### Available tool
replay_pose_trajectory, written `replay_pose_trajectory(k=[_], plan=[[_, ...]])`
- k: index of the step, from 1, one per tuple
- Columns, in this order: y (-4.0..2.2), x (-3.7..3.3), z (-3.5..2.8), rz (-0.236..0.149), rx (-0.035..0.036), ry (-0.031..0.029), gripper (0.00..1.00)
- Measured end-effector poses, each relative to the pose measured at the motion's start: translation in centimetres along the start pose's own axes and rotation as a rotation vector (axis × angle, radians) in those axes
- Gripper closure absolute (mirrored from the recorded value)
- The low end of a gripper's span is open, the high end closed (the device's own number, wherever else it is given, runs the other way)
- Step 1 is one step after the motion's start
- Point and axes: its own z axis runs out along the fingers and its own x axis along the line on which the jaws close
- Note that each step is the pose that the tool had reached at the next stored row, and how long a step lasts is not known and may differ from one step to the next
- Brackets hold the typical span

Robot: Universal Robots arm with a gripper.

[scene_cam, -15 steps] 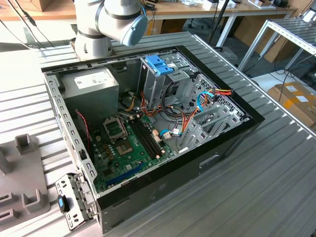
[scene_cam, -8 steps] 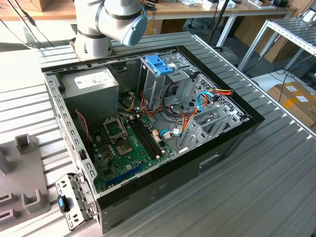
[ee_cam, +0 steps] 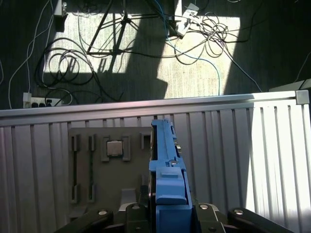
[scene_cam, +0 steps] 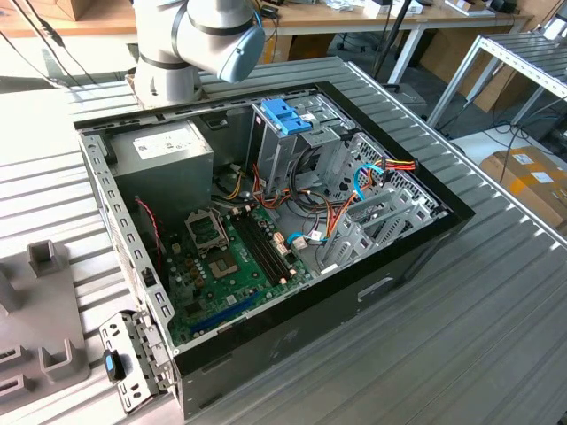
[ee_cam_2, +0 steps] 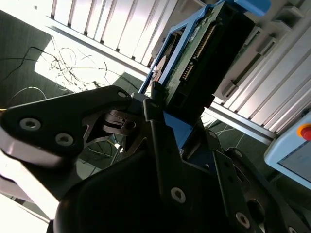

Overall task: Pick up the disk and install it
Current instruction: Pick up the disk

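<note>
You're carrying the disk (ee_cam: 164, 155) right now: the gripper (ee_cam: 167, 209) is squeezing shut on it from both sides, and the disk is sticking straight out from between the jaws, edge-on, with its blue rail facing the camera in the first wrist view. In the second wrist view you're looking at the disk (ee_cam_2: 194, 73) from its circuit-board side, with one of the fingers (ee_cam_2: 158, 136) pressing against the blue rail at the near end. In the first wrist view it's hanging above the ribbed surface (ee_cam: 243, 145), overlapping the edge of a grey tray (ee_cam: 112, 179) holding a square chip (ee_cam: 114, 147), with cables (ee_cam: 73, 63) lying on the floor (ee_cam: 272, 48) beyond. In the exterior view the arm (scene_cam: 208, 35) is sitting behind the open computer case (scene_cam: 372, 292).
</note>
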Motion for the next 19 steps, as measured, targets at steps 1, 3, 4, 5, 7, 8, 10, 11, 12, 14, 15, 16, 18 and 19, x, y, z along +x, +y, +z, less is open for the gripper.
replay_pose_trajectory(k=[1, 3, 4, 5, 7, 8, 10, 11, 12, 14, 15, 16, 18, 19], plan=[[-0.01, 0.06, -0.01, 0.000, 0.0000, 0.0000, 0.63], [-0.01, 0.13, -0.02, 0.000, -0.0001, 0.0001, 0.63], [-0.01, 0.17, -0.02, 0.000, 0.0000, 0.0001, 0.63], [-0.02, 0.20, -0.03, 0.000, -0.0001, 0.0001, 0.63], [-0.02, 0.26, -0.03, 0.000, -0.0001, 0.0001, 0.63], [-0.02, 0.30, -0.04, 0.000, 0.0000, 0.0001, 0.63], [-0.03, 0.36, -0.04, 0.000, 0.0000, 0.0001, 0.63], [-0.03, 0.39, -0.05, 0.000, -0.0001, 0.0000, 0.63], [-0.03, 0.44, -0.05, 0.000, 0.0000, 0.0000, 0.63], [-0.04, 0.50, -0.06, 0.000, -0.0001, 0.0001, 0.63], [-0.04, 0.54, -0.06, 0.000, -0.0001, 0.0001, 0.63], [-0.05, 0.57, -0.07, 0.000, -0.0001, 0.0001, 0.63], [-0.05, 0.65, -0.08, 0.000, 0.0000, 0.0000, 0.63], [-0.05, 0.68, -0.08, 0.000, 0.0000, 0.0001, 0.63]])
